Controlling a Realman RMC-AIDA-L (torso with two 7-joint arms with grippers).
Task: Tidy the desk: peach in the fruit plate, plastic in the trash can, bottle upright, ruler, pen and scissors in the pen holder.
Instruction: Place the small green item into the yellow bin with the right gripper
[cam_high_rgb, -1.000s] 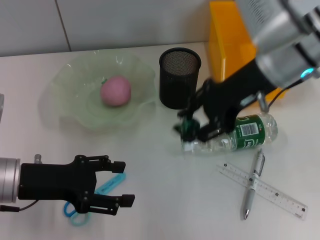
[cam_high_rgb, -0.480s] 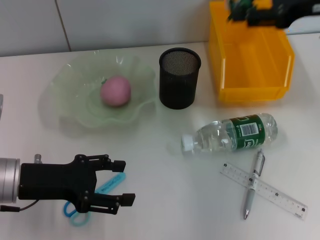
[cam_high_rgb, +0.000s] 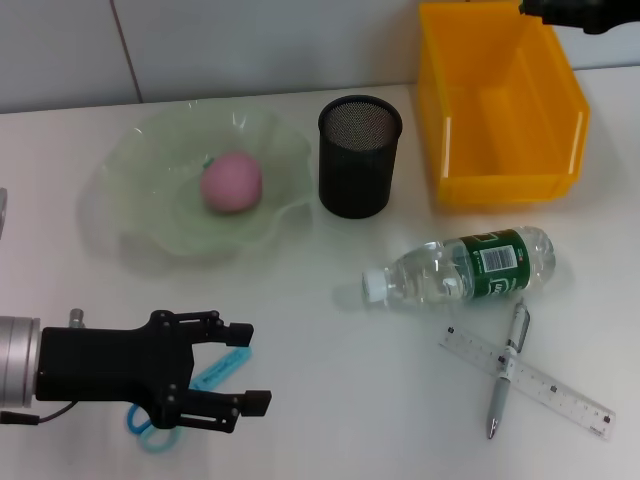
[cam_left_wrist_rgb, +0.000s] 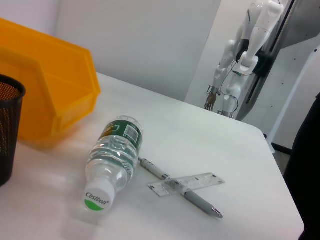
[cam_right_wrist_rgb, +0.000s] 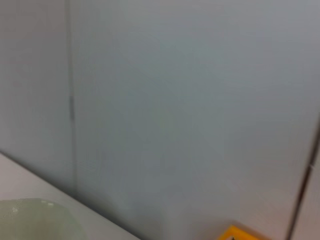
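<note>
Head view shows the right hand (cam_high_rgb: 585, 12) pulled back above the yellow bin (cam_high_rgb: 500, 100) at the counter's far right corner; I cannot tell its grip. The bottle (cam_high_rgb: 460, 270) still lies sideways, unrighted. Left hand (cam_high_rgb: 235, 370) hovers open, empty, over the scissors (cam_high_rgb: 205, 385).

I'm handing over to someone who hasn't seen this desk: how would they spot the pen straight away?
Start at the yellow bin at the far right of the table, then come forward past the bottle lying on its side. Just in front of it the pen lies across the clear ruler, forming an X; the pen is the silver, rounded one.
</note>
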